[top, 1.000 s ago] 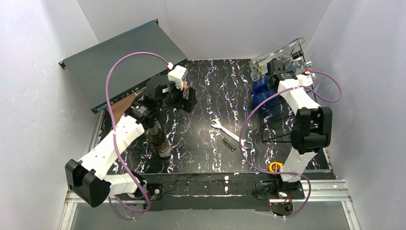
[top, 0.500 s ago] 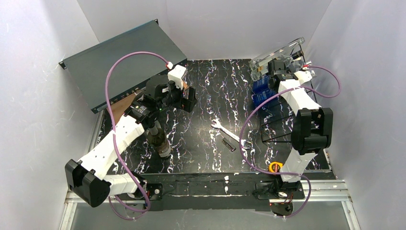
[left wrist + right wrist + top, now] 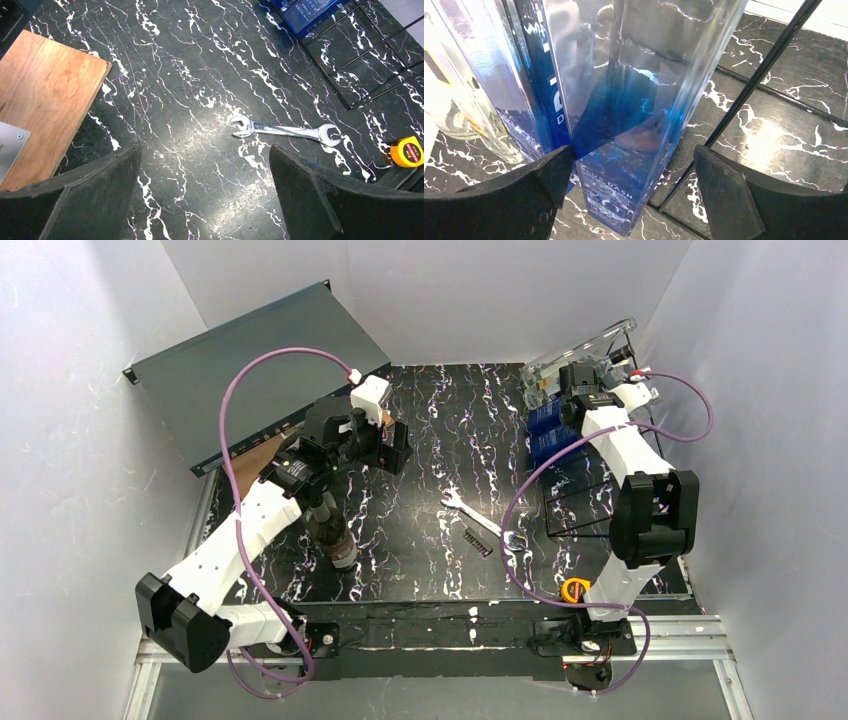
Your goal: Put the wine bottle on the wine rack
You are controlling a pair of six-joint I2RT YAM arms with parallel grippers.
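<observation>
White walls box in our black veined desk. Only from overhead do we see the dark bottle. Our left hand and right hand both gape apart.

The bench is black with white marble veins. Near its middle lies a silver wrench, with a small black toothed piece just beside it. A wooden board lies at the far left, and a dark wine bottle is nearer. The wine rack sits on the right, with a yellow tape measure near the front edge.
</observation>
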